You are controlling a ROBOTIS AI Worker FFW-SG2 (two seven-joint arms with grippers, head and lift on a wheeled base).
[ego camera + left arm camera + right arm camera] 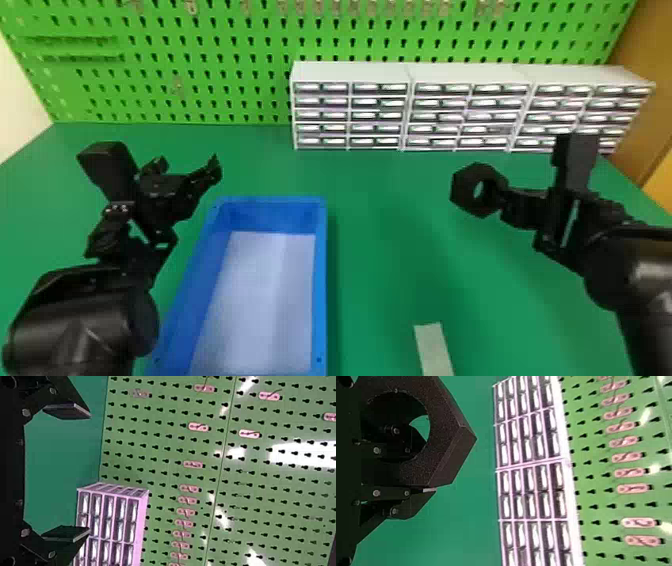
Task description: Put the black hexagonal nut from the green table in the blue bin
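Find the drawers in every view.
Head view: drawers right of centre, on the far side of the table.
Left wrist view: drawers partly behind one fingertip of the left gripper.
Right wrist view: drawers beyond the nut.
Shared landmark: the pegboard behind them.

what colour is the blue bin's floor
The bin's floor is pale bluish white, best seen in the head view.

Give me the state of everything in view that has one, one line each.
Black hexagonal nut: held in the right tool, raised off the green table.
Right tool: closed on the nut.
Left tool: open, nothing between its fingers.
Blue bin: upright, open-topped, pale inside, nut not in it.
Drawers: look shut.
Pale strip: lying flat on the table.
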